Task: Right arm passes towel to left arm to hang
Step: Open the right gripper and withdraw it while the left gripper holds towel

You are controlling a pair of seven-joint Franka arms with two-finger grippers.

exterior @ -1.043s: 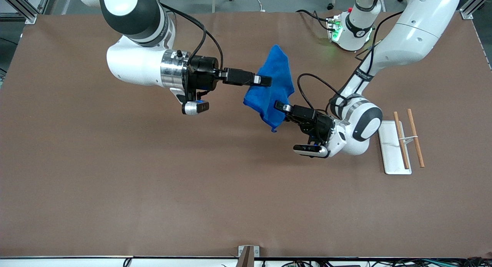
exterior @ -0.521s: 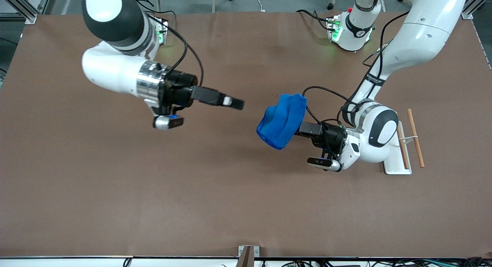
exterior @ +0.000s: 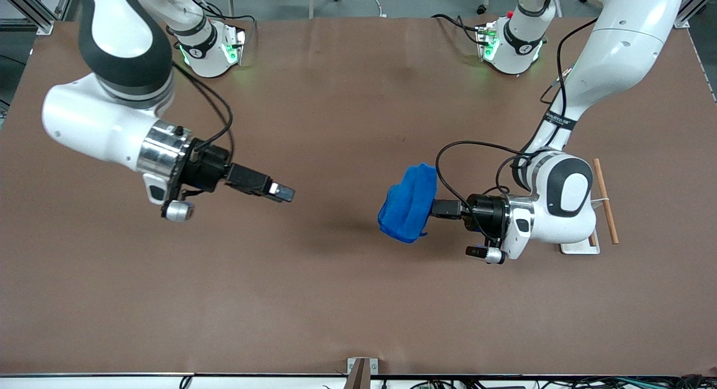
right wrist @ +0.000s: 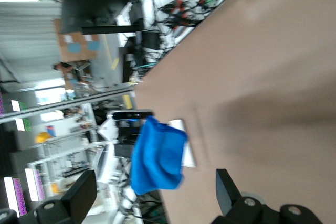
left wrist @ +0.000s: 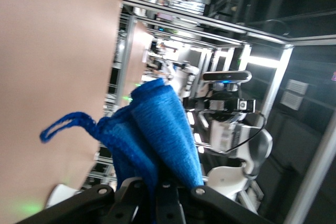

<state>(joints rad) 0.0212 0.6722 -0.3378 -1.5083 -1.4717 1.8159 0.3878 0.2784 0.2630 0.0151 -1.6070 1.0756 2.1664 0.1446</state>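
The bright blue soft cloth towel [exterior: 408, 211] hangs bunched in the air over the bare brown counter [exterior: 336, 299], toward the left arm's end, pinched at one edge by the left arm's black two-finger gripper [exterior: 432, 208]. In the left wrist view the fingers [left wrist: 137, 190] are clamped on the folds, and the towel's [left wrist: 157, 135] small loop of thread dangles free, so the cloth is carried by the grip alone and clear of the counter, ready to be draped. Judging by this, the hand-over is done and the hanging is what remains.

Just beside the left arm's wrist lies a flat white base [exterior: 577, 244] carrying two thin brown wooden rods [exterior: 605, 207], probably the rack for the towel, largely hidden by the arm.

The right arm's black gripper [exterior: 283, 193] is over bare counter toward its own end, well apart from the towel; its fingers [right wrist: 79, 195] are spread with nothing between them, and the towel [right wrist: 156, 162] shows between them far off. This arm is still drawing back out of the way.
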